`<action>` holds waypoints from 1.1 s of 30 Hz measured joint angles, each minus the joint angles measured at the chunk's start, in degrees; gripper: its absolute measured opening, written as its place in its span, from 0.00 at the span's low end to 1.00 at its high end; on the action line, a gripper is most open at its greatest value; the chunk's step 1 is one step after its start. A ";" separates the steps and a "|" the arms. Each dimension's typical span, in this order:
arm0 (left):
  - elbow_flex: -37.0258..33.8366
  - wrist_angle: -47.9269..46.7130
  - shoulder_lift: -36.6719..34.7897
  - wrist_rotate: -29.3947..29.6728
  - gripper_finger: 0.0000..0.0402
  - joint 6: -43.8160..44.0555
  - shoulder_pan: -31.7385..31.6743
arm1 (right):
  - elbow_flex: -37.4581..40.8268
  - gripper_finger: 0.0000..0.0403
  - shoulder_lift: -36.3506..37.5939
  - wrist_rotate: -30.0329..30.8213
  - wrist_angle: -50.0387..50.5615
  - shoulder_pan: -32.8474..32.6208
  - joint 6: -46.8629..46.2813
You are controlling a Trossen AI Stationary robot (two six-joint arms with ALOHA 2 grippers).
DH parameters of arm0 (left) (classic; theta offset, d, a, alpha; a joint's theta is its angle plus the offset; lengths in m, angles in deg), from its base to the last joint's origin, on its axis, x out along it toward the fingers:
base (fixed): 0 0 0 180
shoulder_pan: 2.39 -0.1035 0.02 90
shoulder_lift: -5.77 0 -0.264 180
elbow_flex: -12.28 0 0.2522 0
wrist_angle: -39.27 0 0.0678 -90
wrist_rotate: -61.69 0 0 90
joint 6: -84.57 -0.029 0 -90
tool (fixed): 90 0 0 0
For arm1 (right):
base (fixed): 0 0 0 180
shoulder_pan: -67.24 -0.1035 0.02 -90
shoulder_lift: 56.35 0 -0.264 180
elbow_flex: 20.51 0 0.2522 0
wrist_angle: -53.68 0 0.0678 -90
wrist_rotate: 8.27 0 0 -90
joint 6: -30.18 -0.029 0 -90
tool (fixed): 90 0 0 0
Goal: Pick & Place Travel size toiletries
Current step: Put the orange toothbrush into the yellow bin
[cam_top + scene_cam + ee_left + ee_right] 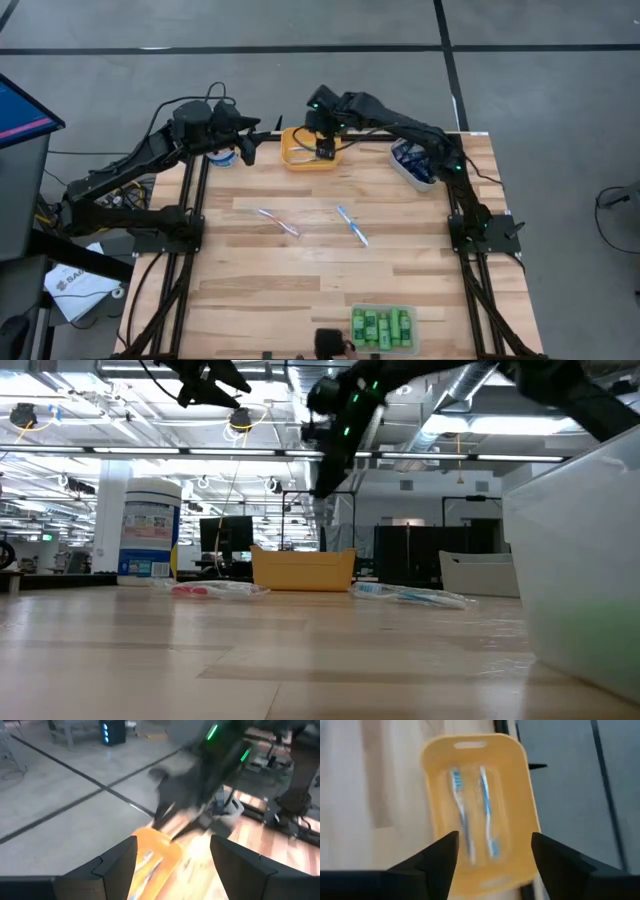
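Dark jointed arms [400, 125], green lights

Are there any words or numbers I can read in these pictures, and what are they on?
No words or numbers can be read in any of the views.
White canister: it has a printed label, too small and blurred to read.
White bag beside the table: dark print, too small to read.

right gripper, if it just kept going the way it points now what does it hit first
Most likely the two blue toothbrushes lying in the orange bin: the open right gripper points down over it. How high it hangs is unclear.
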 joint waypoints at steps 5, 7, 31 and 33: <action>-0.19 -9.09 0.23 -8.11 0.61 -8.40 0.78 | 0.03 0.59 6.70 -3.45 10.79 -1.22 -6.41; -2.21 -11.93 0.89 -9.85 0.61 -11.71 3.02 | 0.03 0.58 9.50 -5.25 13.89 -1.78 -7.70; -31.08 14.85 22.06 -14.28 0.61 -25.60 15.41 | 0.05 0.49 24.48 -10.81 19.68 -12.55 -13.73; -31.10 15.34 24.78 -14.36 0.61 -27.01 15.87 | 0.06 0.49 24.48 -10.80 20.83 -12.55 -14.48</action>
